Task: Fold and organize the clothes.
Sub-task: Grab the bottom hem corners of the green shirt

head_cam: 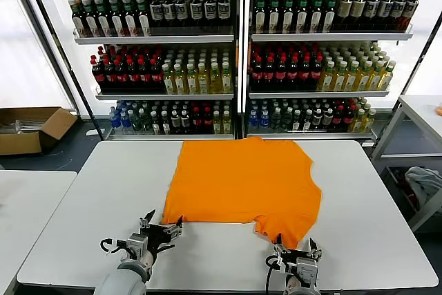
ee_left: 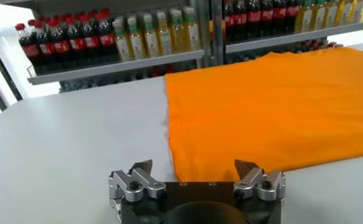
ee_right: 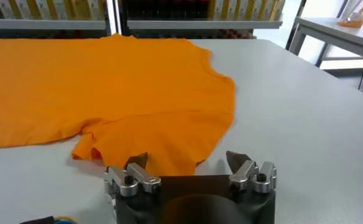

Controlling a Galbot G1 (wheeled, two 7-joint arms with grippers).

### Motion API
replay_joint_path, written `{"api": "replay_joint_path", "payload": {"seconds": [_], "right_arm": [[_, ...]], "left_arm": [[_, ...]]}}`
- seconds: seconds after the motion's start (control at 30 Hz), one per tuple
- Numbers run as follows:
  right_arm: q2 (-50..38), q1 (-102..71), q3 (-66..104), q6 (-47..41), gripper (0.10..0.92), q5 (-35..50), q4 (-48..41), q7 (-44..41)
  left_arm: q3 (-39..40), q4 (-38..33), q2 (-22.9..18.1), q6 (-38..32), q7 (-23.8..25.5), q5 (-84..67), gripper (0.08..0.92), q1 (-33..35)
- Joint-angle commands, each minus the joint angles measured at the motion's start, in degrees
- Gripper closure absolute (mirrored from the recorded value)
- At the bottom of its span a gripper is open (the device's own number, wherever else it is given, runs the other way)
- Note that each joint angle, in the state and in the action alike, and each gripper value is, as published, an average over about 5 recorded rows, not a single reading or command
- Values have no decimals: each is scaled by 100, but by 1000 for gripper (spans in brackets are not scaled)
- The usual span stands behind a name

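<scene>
Bright orange cotton T-shirt (head_cam: 243,186) flat on white table (head_cam: 373,198). Left gripper (head_cam: 161,229), right gripper (head_cam: 295,249): fingers spread, at near edge. Next: pinch corners, fold.

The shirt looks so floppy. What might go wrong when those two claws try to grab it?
Likely trouble spots:
1. The orange T-shirt lies flat on the table, so the open left gripper at its near corner may slide over the hem or pinch only one layer.
2. The open right gripper faces a rumpled sleeve; it may catch a wrinkle and fold crookedly.
3. Uneven lifts would skew the fold.
</scene>
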Motion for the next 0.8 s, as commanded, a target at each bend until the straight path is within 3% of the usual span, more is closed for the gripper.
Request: {"api": "replay_joint_path", "payload": {"seconds": [0.03,0.6,0.8], "right_arm": [[31,57,-31,-36,373,65,-95,29],[-48,-89,53,7,858,113,-65,-55],[-92,-101,85,12,919,121,26,-137]], "left_arm": [[-7,24,7,11,6,-12,329,-2],[149,19,-75,162,0,9,814,160],[149,-18,-116,142,-1,8,915,197]]}}
